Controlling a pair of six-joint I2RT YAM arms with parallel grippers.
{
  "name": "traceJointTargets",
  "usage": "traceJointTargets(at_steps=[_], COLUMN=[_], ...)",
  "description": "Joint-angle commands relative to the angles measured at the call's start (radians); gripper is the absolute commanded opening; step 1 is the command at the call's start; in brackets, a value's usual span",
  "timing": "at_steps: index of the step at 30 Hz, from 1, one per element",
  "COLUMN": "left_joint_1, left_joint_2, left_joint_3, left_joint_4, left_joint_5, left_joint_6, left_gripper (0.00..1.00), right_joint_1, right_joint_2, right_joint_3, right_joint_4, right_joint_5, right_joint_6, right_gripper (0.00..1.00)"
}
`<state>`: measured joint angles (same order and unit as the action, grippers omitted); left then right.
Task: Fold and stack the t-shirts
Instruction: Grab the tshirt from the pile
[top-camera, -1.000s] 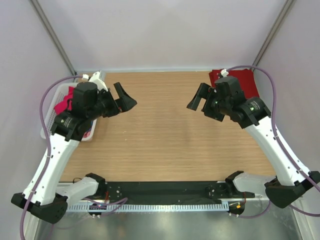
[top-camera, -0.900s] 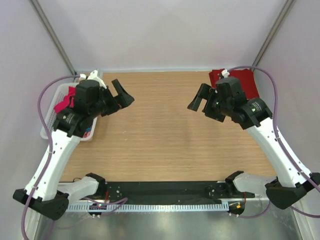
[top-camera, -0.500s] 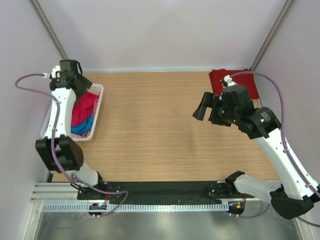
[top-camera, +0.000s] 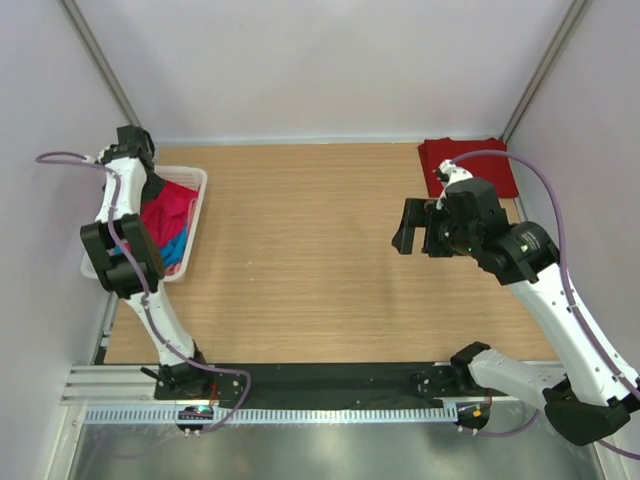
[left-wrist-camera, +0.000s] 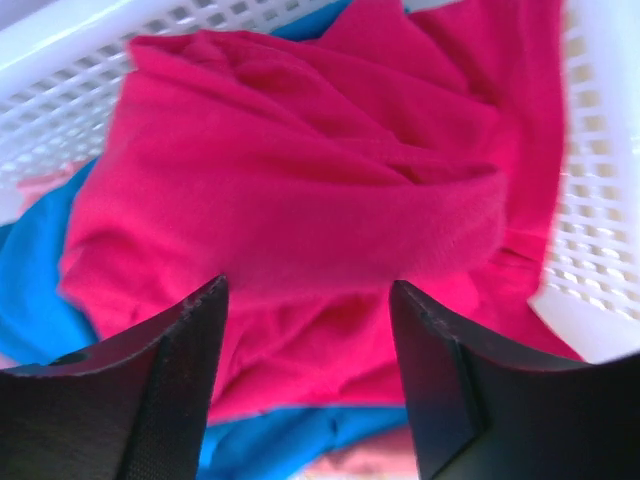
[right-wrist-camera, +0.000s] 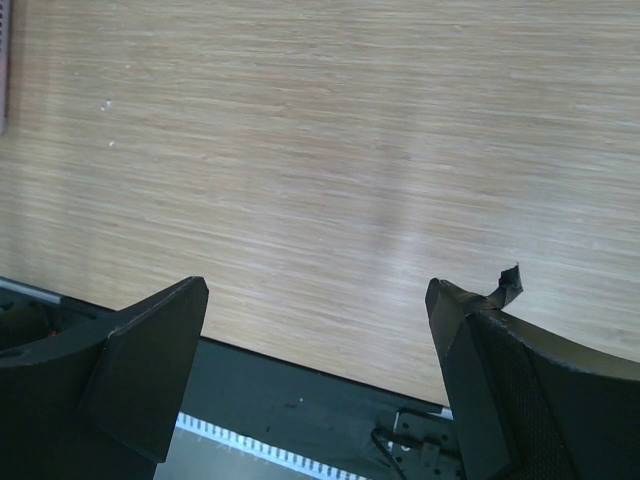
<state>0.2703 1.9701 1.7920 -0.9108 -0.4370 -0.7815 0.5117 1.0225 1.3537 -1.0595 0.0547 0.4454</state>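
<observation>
T-shirts: a crumpled pinkish-red t-shirt (left-wrist-camera: 300, 180) overlies a blue t-shirt (left-wrist-camera: 40, 300) in the white lattice basket (left-wrist-camera: 590, 200) at the left edge of the worktop (top-camera: 300, 270); a folded dark red t-shirt (top-camera: 480, 160) fills the far right corner. Left end effector (left-wrist-camera: 305, 290), swung here from mid-worktop, hangs unclenched over the soft folds; right end effector (right-wrist-camera: 315, 290) gapes above bare wood grain.

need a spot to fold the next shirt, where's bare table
Bare wood spans the middle of the table, from the white basket to the right gripper, down to the near edge. Crowded: the basket, heaped with shirts under the left gripper, and the far right corner with the dark red shirt.
</observation>
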Motion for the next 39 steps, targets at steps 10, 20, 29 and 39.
traceJointTargets(at_steps=[10,20,29,39], left_joint_1=[0.012,-0.218,-0.647,-0.854], left_joint_2=[0.148,-0.328,-0.457,-0.847], left_joint_3=[0.337,0.47,0.119,-0.898], left_joint_4=[-0.146,0.241,0.377,0.274], left_joint_5=[-0.029,0.375,0.643,0.61], left_joint_6=[0.12,-0.158,-0.275,-0.478], left_gripper=[0.0,0.0,0.0,0.46], right_joint_1=[0.004,0.005,0.005,0.005], right_joint_2=[0.079,0.073,0.041,-0.022], right_joint_3=[0.111,0.17,0.208,0.046], right_joint_4=[-0.06,-0.059,-0.174,-0.178], right_joint_5=[0.031,0.048,0.137,0.047], right_joint_6=[-0.07,0.042,0.096,0.078], right_gripper=[1.0,1.0,0.99,0.95])
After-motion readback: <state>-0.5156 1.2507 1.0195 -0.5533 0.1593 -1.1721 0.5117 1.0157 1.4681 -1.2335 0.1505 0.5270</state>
